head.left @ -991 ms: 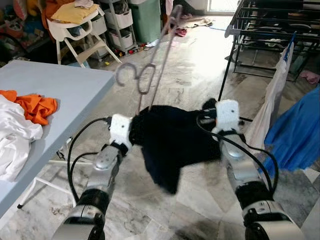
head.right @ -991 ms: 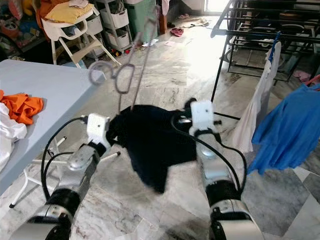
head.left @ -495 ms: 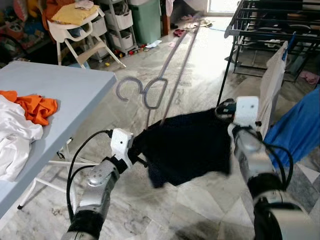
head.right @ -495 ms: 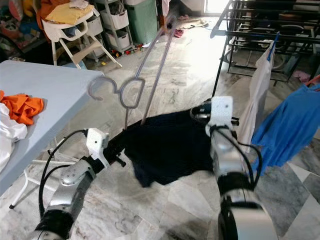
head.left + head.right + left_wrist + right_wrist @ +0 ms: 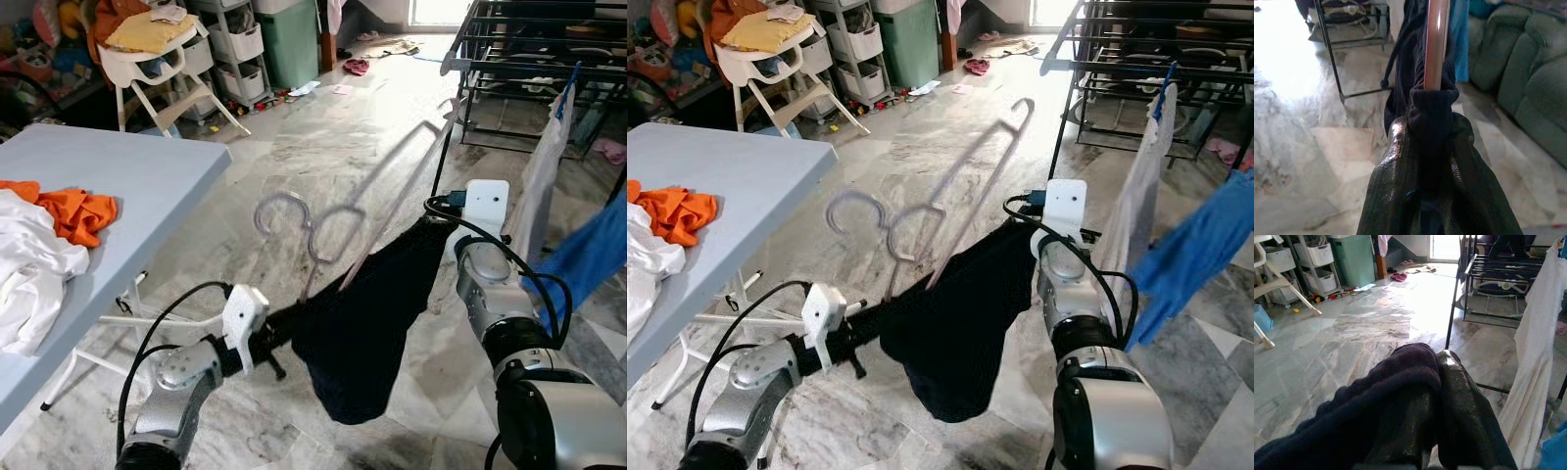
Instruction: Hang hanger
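The dark garment [image 5: 362,328] now sags between both grippers, and the hanger [image 5: 338,230] has tipped toward the rack [image 5: 509,39]. Left gripper [image 5: 1432,122] and right gripper [image 5: 1437,382] each have jaws clamped on cloth; hanging not yet done.

1. The two head views look forward and down from above the marble floor [image 5: 323,147], taking in both arms; the bench [image 5: 108,186] lies at 9 o'clock, the drying rack [image 5: 1136,59] at 1 o'clock.
2. Both eyes share this scene, offset slightly sideways.
3. The left wrist view looks along the left tool [image 5: 1437,147], very near the dark garment [image 5: 1432,105] and hanger [image 5: 1436,39], toward a sofa [image 5: 1528,83].
4. The right wrist view looks along the right tool [image 5: 1442,396], close on the garment, facing the rack, which the head views share.
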Available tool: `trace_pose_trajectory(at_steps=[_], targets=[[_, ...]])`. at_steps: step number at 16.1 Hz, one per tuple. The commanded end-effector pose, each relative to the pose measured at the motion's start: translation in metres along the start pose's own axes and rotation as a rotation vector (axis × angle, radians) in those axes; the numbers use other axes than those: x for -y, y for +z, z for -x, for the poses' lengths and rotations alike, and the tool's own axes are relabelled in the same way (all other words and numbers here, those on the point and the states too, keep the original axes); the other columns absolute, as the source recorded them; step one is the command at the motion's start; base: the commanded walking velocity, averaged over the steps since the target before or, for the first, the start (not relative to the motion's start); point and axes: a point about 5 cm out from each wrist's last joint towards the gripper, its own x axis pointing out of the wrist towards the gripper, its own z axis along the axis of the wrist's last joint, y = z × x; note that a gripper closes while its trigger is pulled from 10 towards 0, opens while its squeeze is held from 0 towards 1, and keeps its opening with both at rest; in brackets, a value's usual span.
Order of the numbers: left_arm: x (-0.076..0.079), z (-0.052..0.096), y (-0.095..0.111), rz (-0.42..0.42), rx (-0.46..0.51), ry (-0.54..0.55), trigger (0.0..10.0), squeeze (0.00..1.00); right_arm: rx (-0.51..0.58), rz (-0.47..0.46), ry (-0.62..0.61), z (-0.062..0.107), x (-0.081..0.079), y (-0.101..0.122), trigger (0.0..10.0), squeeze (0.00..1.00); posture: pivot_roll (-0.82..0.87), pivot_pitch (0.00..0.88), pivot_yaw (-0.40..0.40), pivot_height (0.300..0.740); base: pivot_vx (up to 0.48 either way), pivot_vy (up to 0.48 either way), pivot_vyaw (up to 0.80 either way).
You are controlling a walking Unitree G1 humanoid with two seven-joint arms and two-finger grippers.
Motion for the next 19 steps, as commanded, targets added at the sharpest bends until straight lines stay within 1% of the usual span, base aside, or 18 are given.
trace_pose_trajectory(at_steps=[1,2,4,6,8,9,11,12,13,14,15,16,17,18,19], targets=[[-0.003,0.016,-0.016,0.009,-0.086,0.011,10.0,0.00,0.063,-0.008,-0.062,-0.006,0.013,0.020,10.0,0.00,-0.16,0.000,0.154,0.740,0.000,0.000,0.00],[-0.001,0.021,-0.023,0.004,-0.118,-0.006,10.0,0.00,0.076,-0.003,-0.087,-0.007,0.021,0.023,10.0,0.00,-0.17,0.000,0.155,0.740,0.000,0.000,0.00],[0.001,0.025,-0.030,-0.009,-0.162,-0.025,10.0,0.00,0.096,0.016,-0.112,-0.007,0.032,0.029,10.0,0.00,-0.18,0.000,0.156,0.740,0.000,0.000,0.00],[0.002,0.026,-0.035,0.006,-0.181,-0.039,10.0,0.00,0.112,0.015,-0.124,-0.009,0.038,0.036,10.0,0.00,-0.18,0.000,0.158,0.740,0.000,0.000,0.00],[0.002,0.025,-0.045,0.004,-0.244,-0.032,10.0,0.00,0.157,0.013,-0.121,-0.011,0.040,0.049,10.0,0.00,-0.18,0.000,0.159,0.740,0.000,0.000,0.00],[0.000,0.023,-0.047,0.024,-0.249,0.006,10.0,0.00,0.178,0.013,-0.105,-0.012,0.038,0.054,10.0,0.00,-0.19,0.000,0.160,0.740,0.000,0.000,0.00],[-0.008,0.015,-0.043,0.052,-0.207,0.115,10.0,0.00,0.202,0.065,-0.062,-0.012,0.032,0.058,10.0,0.00,-0.19,0.000,0.159,0.740,0.000,0.000,0.00],[-0.017,0.011,-0.039,0.100,-0.164,0.204,10.0,0.00,0.207,0.091,-0.020,-0.010,0.029,0.057,10.0,0.00,-0.19,0.000,0.156,0.740,0.000,0.000,0.00],[-0.019,0.009,-0.037,0.124,-0.149,0.208,10.0,0.00,0.211,0.092,-0.004,-0.010,0.029,0.057,10.0,0.00,-0.19,0.000,0.155,0.740,0.000,0.000,0.00],[-0.017,0.009,-0.037,0.111,-0.156,0.189,10.0,0.00,0.214,0.078,0.022,-0.010,0.030,0.059,10.0,0.00,-0.19,0.000,0.153,0.740,0.000,0.000,0.00],[-0.015,0.008,-0.038,0.109,-0.163,0.165,10.0,0.00,0.217,0.108,0.061,-0.010,0.033,0.063,10.0,0.00,-0.20,0.000,0.153,0.740,0.000,0.000,0.00],[-0.012,0.007,-0.039,0.104,-0.165,0.149,10.0,0.00,0.213,0.114,0.060,-0.011,0.040,0.067,10.0,0.00,-0.20,0.000,0.153,0.740,0.000,0.000,0.00],[-0.012,0.007,-0.040,0.105,-0.164,0.147,10.0,0.00,0.209,0.098,0.060,-0.012,0.043,0.069,10.0,0.00,-0.20,0.000,0.151,0.740,0.000,0.000,0.00],[-0.010,0.006,-0.040,0.109,-0.158,0.126,10.0,0.00,0.196,0.069,0.054,-0.014,0.050,0.074,10.0,0.00,-0.21,0.000,0.151,0.740,0.000,0.000,0.00],[-0.009,0.005,-0.039,0.118,-0.150,0.114,10.0,0.00,0.195,0.068,0.047,-0.014,0.053,0.077,10.0,0.00,-0.21,0.000,0.152,0.740,0.000,0.000,0.00]])
